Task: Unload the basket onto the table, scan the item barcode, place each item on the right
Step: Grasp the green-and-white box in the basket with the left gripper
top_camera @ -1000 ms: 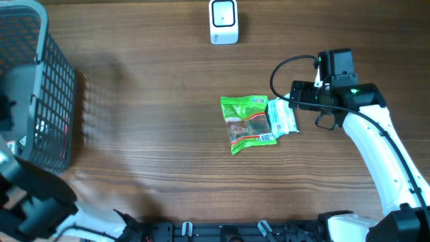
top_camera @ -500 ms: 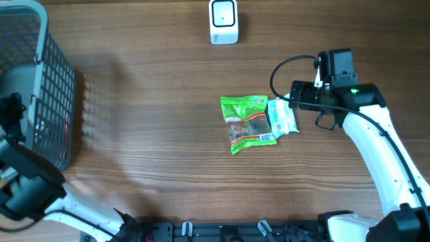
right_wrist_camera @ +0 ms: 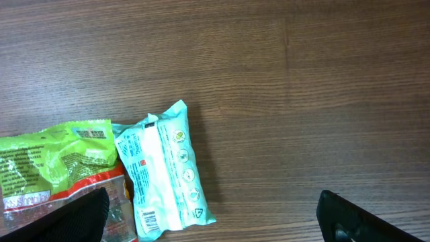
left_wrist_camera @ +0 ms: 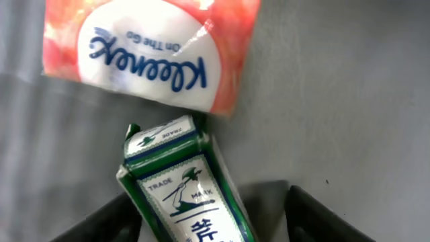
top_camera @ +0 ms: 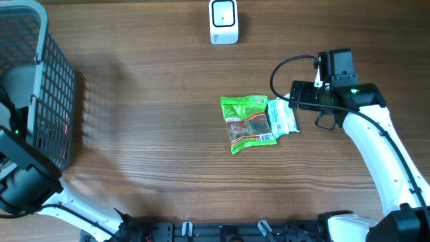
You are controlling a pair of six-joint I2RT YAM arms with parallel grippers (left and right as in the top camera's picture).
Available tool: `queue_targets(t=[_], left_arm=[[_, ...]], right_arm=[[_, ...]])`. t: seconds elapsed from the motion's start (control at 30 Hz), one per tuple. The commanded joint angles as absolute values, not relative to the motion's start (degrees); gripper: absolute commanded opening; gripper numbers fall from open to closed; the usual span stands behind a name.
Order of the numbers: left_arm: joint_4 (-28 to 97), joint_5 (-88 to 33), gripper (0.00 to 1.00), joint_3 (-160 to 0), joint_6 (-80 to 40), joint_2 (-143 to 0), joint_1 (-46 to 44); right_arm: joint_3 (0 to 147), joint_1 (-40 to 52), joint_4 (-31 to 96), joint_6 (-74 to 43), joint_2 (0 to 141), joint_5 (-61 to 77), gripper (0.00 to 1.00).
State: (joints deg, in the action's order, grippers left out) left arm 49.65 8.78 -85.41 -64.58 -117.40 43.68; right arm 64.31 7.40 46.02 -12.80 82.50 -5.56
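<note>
In the left wrist view a green-and-white box (left_wrist_camera: 185, 185) with a trade mark print lies on the grey basket floor. My left gripper (left_wrist_camera: 211, 195) is open around it. The box rests by the left finger (left_wrist_camera: 111, 222), and a gap separates it from the right finger (left_wrist_camera: 322, 218). The white scanner (top_camera: 223, 21) stands at the table's far edge. My right gripper (right_wrist_camera: 215, 225) (top_camera: 293, 99) is open beside a teal packet (right_wrist_camera: 164, 175) (top_camera: 282, 118), holding nothing. The teal packet's barcode faces up at its near end.
A red-and-white Kleenex tissue pack (left_wrist_camera: 148, 50) lies just beyond the box. The grey wire basket (top_camera: 40, 74) fills the left edge, with my left arm (top_camera: 23, 178) reaching into it. A green snack packet (top_camera: 247, 122) touches the teal packet mid-table.
My left arm has shifted over the basket, swinging up from the bottom left corner. The right arm and both packets have not moved.
</note>
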Motion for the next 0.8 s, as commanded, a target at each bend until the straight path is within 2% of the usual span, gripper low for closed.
queue_targets(t=[0.0,0.07,0.1,0.17,0.47,0.6,0.77], left_arm=[[48.82,6.87,0.42,-83.24,-64.82,-118.83,44.16],[49.04,6.94,0.37,-83.26,-64.75,-117.73,44.16],[49.01,6.94,0.27,-83.26,-64.75,-116.92,44.23],[48.77,6.96,0.20,-83.26,-64.77,-114.43,44.23],[47.07,7.16,0.22,-84.90,-64.45,-96.42,44.23],[47.44,7.07,0.23,-90.70,-57.28,-87.68,43.59],[50.70,6.96,0.23,-92.97,-55.48,-77.78,35.66]], right_arm=[[65.01,7.49,45.87,-13.67,82.08,-5.26,1.00],[65.01,7.49,45.87,-13.65,82.08,-5.26,1.00],[65.01,7.49,45.87,-13.67,82.08,-5.26,1.00],[65.01,7.49,45.87,-13.67,82.08,-5.26,1.00],[65.01,7.49,45.87,-13.65,82.08,-5.26,1.00],[65.01,7.49,45.87,-13.67,82.08,-5.26,1.00],[65.01,7.49,45.87,-13.67,82.08,-5.26,1.00]])
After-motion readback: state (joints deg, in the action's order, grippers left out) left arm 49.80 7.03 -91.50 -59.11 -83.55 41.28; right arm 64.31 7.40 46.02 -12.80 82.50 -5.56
